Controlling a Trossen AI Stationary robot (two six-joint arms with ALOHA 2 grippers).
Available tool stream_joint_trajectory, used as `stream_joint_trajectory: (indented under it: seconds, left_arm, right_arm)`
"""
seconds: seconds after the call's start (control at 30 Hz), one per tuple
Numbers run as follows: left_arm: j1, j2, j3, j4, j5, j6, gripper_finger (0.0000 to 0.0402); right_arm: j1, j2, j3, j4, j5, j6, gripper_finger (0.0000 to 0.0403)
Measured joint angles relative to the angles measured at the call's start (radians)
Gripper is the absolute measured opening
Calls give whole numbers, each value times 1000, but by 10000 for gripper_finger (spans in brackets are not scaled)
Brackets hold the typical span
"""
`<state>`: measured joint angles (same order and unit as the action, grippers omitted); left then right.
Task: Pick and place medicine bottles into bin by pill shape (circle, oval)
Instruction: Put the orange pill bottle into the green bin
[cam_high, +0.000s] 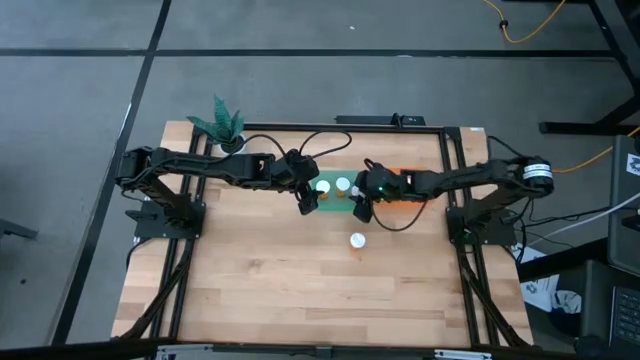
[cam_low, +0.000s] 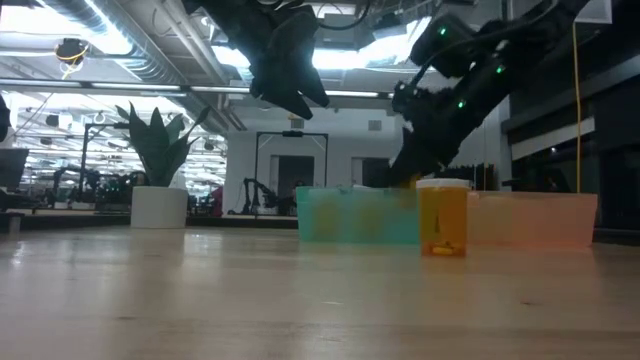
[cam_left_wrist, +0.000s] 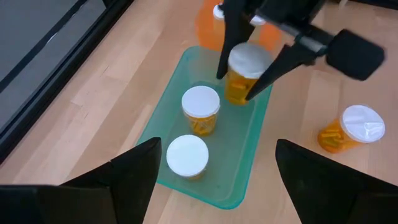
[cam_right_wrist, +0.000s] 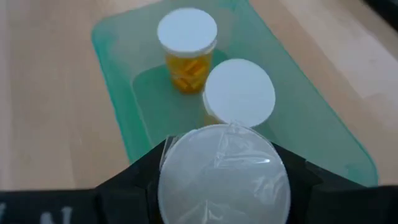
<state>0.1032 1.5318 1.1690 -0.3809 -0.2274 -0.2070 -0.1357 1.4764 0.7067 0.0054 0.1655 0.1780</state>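
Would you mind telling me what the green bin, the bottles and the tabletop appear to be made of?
Green bin: likely thin translucent plastic, glossy; the wood shows through its walls.
Bottles, e.g. the one on the table: amber see-through plastic, pills visible inside, with matte white caps, probably plastic too. The right gripper holds another over the bin.
Tabletop: pale wood planks, smooth with a slight sheen.

From my right wrist, the bottle (cam_right_wrist: 224, 174) between my fingers shows only its cap; its body is hidden beneath, and the picture's edge cuts my fingers off. In the low view the green bin (cam_low: 357, 214) and orange bin (cam_low: 535, 220) are blurred, their contents unreadable. From above, pill shapes are too small to tell. My left wrist view crops the orange bin's far end.
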Motion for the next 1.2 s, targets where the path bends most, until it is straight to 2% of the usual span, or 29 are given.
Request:
stream_joint_trajectory:
  seconds: [0.3,0.5,0.93,1.2]
  left_arm:
    - [1,0,0,0,-13,0,308]
    - [1,0,0,0,-19,0,308]
    - [1,0,0,0,-22,0,308]
    - [1,0,-1,0,-22,0,308]
  right_arm:
    - [-70,116,0,71,-30,-29,197]
    - [-99,144,0,109,-29,-31,199]
    - [-100,138,5,124,-28,-13,240]
    - [-79,7,60,33,-86,-4,235]
